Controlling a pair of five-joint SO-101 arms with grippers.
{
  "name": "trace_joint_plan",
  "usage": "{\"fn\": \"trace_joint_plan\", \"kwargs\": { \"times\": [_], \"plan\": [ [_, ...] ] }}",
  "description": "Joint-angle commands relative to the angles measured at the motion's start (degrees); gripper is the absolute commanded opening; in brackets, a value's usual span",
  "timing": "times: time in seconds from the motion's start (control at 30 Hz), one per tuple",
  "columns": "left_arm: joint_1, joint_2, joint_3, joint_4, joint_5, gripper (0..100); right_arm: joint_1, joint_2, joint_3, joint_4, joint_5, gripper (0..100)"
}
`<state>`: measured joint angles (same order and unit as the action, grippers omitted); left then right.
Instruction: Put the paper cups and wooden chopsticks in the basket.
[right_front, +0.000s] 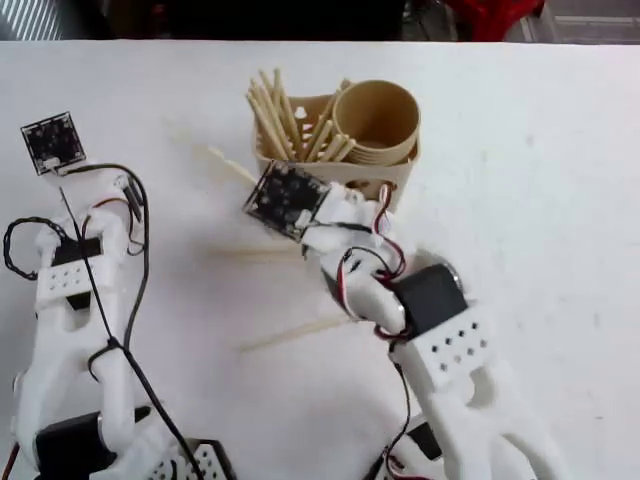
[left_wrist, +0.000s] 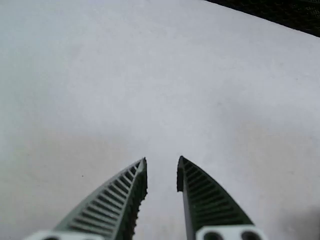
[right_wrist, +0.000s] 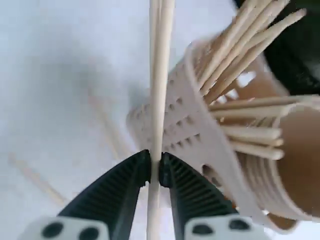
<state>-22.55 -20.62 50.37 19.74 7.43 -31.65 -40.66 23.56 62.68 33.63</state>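
At the left of the table (right_front: 560, 200), the left arm (right_front: 70, 300) is seen from above, its fingers hidden under a camera board (right_front: 52, 142). In the left wrist view the left gripper (left_wrist: 161, 170) is shown with its fingers a little apart over bare tabletop.

Between the arms, two loose sticks (right_front: 228, 165) are laid on the table. A fainter one is in the middle, and the nearer is partly covered by the right arm (right_front: 430, 330). Both of them are blurred in the right wrist view.

From above, the right arm's fingers are covered by its own board and a tangle of wires (right_front: 365, 265). In the right wrist view the right gripper (right_wrist: 154, 162) is clamped on a held stick (right_wrist: 161, 75), which is cut off at both ends. Whether it is one stick or a joined pair cannot be made out. It is carried just beside the perforated wall of the basket (right_wrist: 185, 120), and contact cannot be judged.

Inside the basket, a bundle (right_front: 285, 115) of chopsticks is leaned in the left part. The stacked cups (right_front: 378, 120) are set in the right part, their lower halves hidden by the wall.
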Motion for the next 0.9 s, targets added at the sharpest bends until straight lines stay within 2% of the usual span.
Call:
{"fn": "trace_joint_plan", "kwargs": {
  "times": [0.0, 0.2, 0.37, 0.5, 0.67, 0.87],
  "plan": [
    [-0.3, -1.5, -0.2, -0.8, -0.6, 12, -0.3, 0.0, -10.9, -6.8, -6.1, 1.7],
    [-0.3, -1.5, -0.2, -0.8, -0.6, 12, -0.3, 12.6, -24.7, -21.1, -14.2, 1.7],
    [-0.3, -1.5, -0.2, -0.8, -0.6, 12, -0.2, 19.2, -28.0, -32.0, -15.1, 1.7],
    [-0.2, -1.5, -0.2, -0.9, -0.6, 12, 0.0, 19.5, -21.3, -40.1, -17.2, 1.8],
    [-0.2, -1.5, -0.2, -0.9, -0.6, 12, 1.9, 19.5, -5.7, -53.8, -21.6, 1.8],
    [-0.1, -1.5, -0.2, -1.0, -0.6, 12, 2.6, 19.6, 5.6, -58.4, -21.5, 1.8]
  ]
}}
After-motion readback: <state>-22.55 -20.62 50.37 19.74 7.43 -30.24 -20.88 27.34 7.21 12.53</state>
